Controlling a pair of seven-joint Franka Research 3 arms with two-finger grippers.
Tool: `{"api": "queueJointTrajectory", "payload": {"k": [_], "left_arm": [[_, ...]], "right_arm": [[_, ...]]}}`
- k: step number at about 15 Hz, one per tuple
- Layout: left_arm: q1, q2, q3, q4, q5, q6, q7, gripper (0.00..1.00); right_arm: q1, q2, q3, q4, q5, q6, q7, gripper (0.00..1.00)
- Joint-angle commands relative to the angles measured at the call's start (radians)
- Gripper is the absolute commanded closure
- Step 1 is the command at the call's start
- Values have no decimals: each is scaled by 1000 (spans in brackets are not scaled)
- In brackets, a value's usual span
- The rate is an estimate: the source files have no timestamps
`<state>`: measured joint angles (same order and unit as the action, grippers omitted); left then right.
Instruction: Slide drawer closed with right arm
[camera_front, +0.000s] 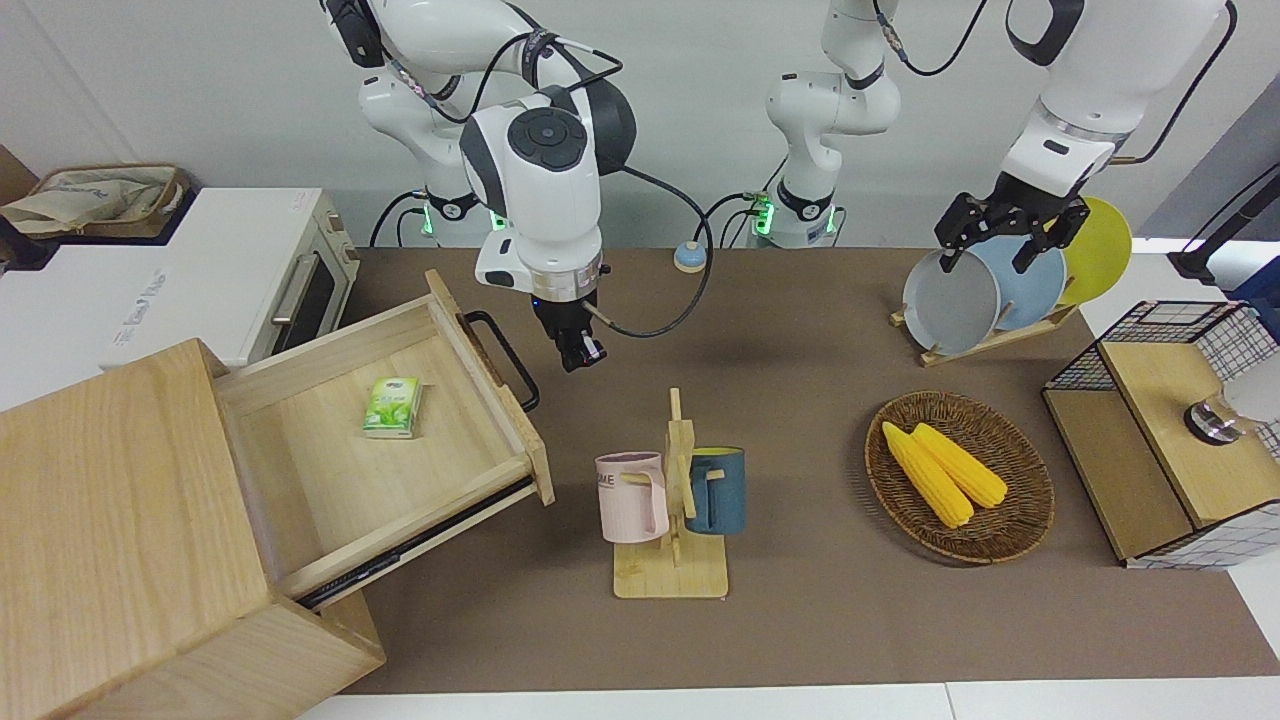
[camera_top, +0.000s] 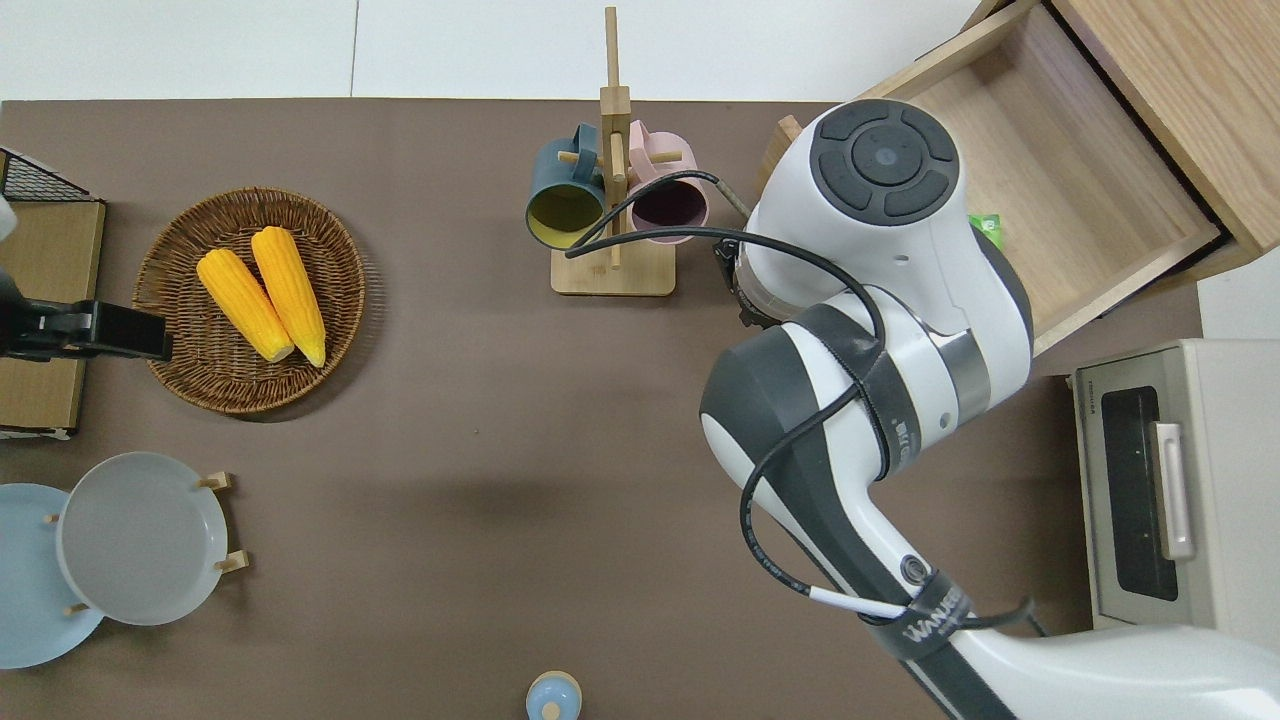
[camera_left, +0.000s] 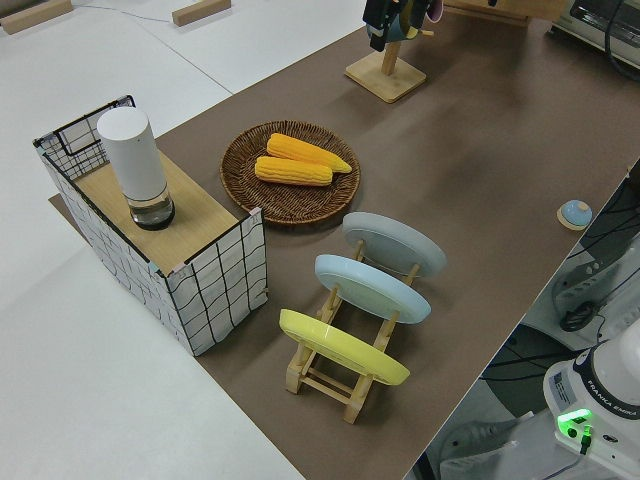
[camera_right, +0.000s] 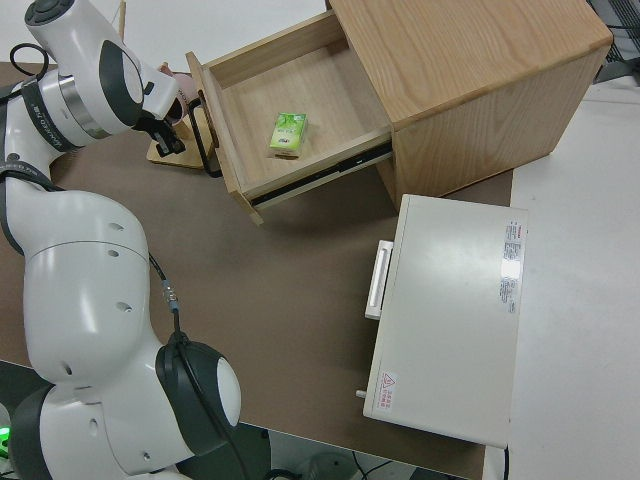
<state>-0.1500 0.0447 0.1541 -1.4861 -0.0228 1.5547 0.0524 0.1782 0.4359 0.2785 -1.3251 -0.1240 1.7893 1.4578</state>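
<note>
The drawer (camera_front: 330, 450) stands pulled far out of the pale wooden cabinet (camera_front: 110, 520) at the right arm's end of the table, with a small green packet (camera_front: 393, 407) lying on its floor. A black bar handle (camera_front: 512, 365) runs along the drawer's front. My right gripper (camera_front: 580, 352) points down just off that front, beside the handle and apart from it, fingers shut on nothing. In the right side view the same gripper (camera_right: 165, 135) sits next to the handle (camera_right: 207, 150). The left arm is parked, its gripper (camera_front: 1010, 240) open.
A mug rack (camera_front: 672, 500) with a pink and a blue mug stands close to the drawer's front corner. A white toaster oven (camera_front: 200, 270) sits beside the cabinet, nearer to the robots. Toward the left arm's end are a corn basket (camera_front: 960, 475), a plate rack (camera_front: 985, 300) and a wire-mesh box (camera_front: 1160, 430).
</note>
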Motion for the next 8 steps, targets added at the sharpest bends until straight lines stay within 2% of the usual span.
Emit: {"api": "queueJointTrajectory", "payload": {"k": [1, 8], "left_arm": [[-17, 12, 16, 20, 14, 1, 6, 2], [-17, 12, 16, 20, 14, 1, 6, 5]], "right_arm": [[-25, 24, 13, 7, -16, 57, 13, 1000], [-71, 26, 13, 9, -17, 59, -42, 1000]]}}
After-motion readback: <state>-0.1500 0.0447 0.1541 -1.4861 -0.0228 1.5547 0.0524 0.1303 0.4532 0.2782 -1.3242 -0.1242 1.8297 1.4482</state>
